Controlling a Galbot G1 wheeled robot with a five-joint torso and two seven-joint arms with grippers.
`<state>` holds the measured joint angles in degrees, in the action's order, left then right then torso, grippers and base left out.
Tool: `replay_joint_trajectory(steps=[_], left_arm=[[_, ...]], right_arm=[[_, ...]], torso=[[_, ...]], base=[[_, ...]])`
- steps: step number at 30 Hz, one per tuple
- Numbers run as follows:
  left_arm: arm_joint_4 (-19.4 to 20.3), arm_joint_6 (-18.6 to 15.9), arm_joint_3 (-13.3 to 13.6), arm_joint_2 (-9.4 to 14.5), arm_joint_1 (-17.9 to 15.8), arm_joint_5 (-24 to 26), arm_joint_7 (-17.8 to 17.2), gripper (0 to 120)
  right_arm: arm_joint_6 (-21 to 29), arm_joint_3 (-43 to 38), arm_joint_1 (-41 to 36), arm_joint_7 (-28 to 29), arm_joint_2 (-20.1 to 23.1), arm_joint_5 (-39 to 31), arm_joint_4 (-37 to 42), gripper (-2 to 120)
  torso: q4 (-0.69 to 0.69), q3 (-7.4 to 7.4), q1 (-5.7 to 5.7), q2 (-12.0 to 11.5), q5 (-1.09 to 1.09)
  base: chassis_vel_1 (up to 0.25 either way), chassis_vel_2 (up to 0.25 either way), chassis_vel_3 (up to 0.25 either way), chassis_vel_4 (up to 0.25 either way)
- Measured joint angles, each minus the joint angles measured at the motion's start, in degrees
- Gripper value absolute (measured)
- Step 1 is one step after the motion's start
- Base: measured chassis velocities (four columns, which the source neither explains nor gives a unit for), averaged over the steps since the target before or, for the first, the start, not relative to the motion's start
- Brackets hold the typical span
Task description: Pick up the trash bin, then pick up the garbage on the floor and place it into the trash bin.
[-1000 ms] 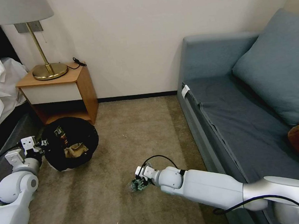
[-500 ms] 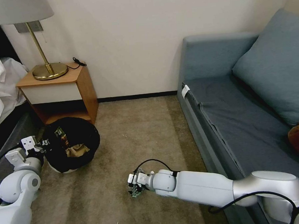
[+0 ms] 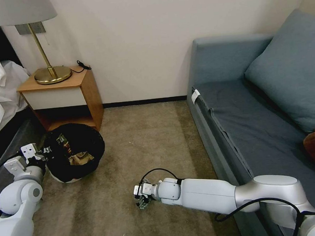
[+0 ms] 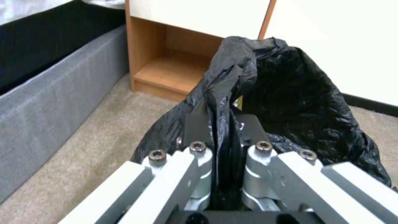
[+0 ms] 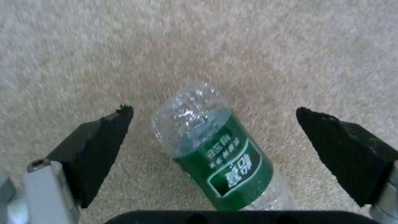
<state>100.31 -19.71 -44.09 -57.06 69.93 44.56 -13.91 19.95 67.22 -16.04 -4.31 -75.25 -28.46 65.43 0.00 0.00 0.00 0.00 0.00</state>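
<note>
The trash bin (image 3: 74,153), lined with a glossy black bag, stands on the floor (image 3: 141,140) by the nightstand, with tan paper and wrappers inside it. My left gripper (image 3: 42,153) is shut on the bag's edge at the bin's rim; the left wrist view shows the black bag (image 4: 290,93) pinched between the two fingers. My right gripper (image 3: 141,201) is low over the carpet, open, its black pads (image 5: 99,146) on either side of a clear bottle with a green label (image 5: 215,152) that lies on the floor. The pads are not touching the bottle.
A wooden nightstand (image 3: 69,98) with a brass lamp (image 3: 49,73) stands behind the bin. A bed with a grey base (image 3: 3,148) lies to the left. A blue-grey sofa (image 3: 257,119) runs along the right. Open carpet spreads between bin and bottle.
My right arm has reached a little leftward and nearer, lowering its gripper around the bottle. The left gripper and the bin have barely moved.
</note>
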Motion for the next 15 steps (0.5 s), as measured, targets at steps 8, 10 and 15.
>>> replay_joint_trajectory(steps=[8, 10, 15], left_arm=[[0.81, 0.13, 0.09, 0.00, -0.35, 0.43, 0.27, 5], [0.81, 0.23, 0.10, 0.05, -0.35, 0.50, 0.45, 5], [0.64, 0.46, 0.19, 0.26, -0.43, 0.69, 0.81, 5]], right_arm=[[-0.85, 1.00, -0.24, -0.91, -1.36, 0.45, -4.22, 100], [-1.01, 1.19, -0.24, -1.03, -1.52, 0.47, -4.84, 100], [-1.25, 1.51, -0.38, -1.24, -1.95, 0.51, -6.12, 100]], torso=[[0.00, 0.00, 0.00, 0.00, 0.01], [0.00, 0.00, 0.00, 0.00, 0.00], [0.00, 0.00, 0.00, 0.00, 0.00]], base=[[0.000, 0.000, 0.000, 0.000], [0.000, 0.000, 0.000, 0.000], [0.000, 0.000, 0.000, 0.000]])
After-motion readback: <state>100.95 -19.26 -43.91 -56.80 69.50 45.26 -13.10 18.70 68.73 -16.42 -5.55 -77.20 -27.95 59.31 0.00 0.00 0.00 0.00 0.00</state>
